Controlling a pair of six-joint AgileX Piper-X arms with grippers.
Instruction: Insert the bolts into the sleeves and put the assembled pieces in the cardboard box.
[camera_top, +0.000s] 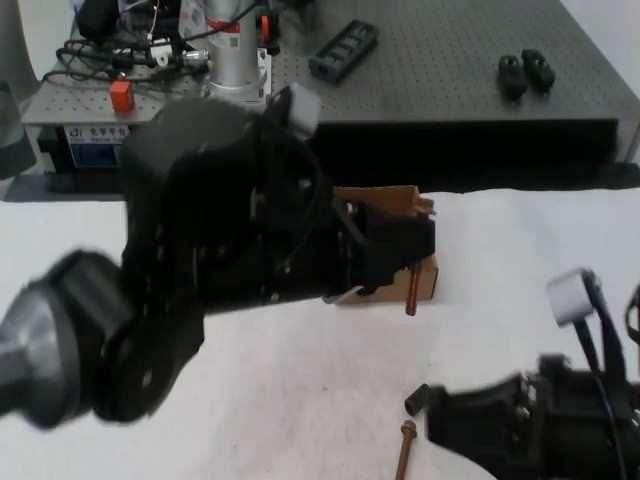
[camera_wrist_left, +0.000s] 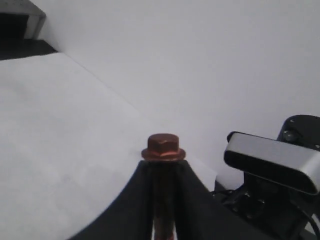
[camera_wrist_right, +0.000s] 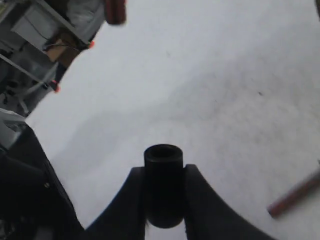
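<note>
On the white cloth (camera_top: 520, 250), the cardboard box (camera_top: 426, 278), largely hidden behind the left arm (camera_top: 230, 220).

Just in front of the box, against its near face, the left gripper (camera_top: 405, 265). Clamped narrow on a copper bolt (camera_top: 411, 295), with the fingers (camera_wrist_left: 197, 205) pinching the shank right under the flanged hex head (camera_wrist_left: 163, 146). Probably stiff, light metal, unlikely to bend or mark under this grip. Best held as now, on the shank close below the head, with the far end left free for entry.

Well apart from the box, on the side nearer the camera, the right gripper (camera_top: 425, 402). Closed snugly around a black sleeve (camera_wrist_right: 163, 187), with the open bore facing away from the wrist. Looks rigid and smooth-walled, so liable to twist or slip under a sideways push. Better pinched mid-barrel with the mouth clear, as here.

Not yet mated: bolt by the box, sleeve well short of it, no contact between the two. Calls for close alignment along the axis, since neither part seems likely to give.

Flat on the cloth, a loose second bolt (camera_top: 405, 450), farther from the box than the sleeve and just beside the right gripper. Likely to roll if nudged, and probably easiest taken across the shank.
</note>
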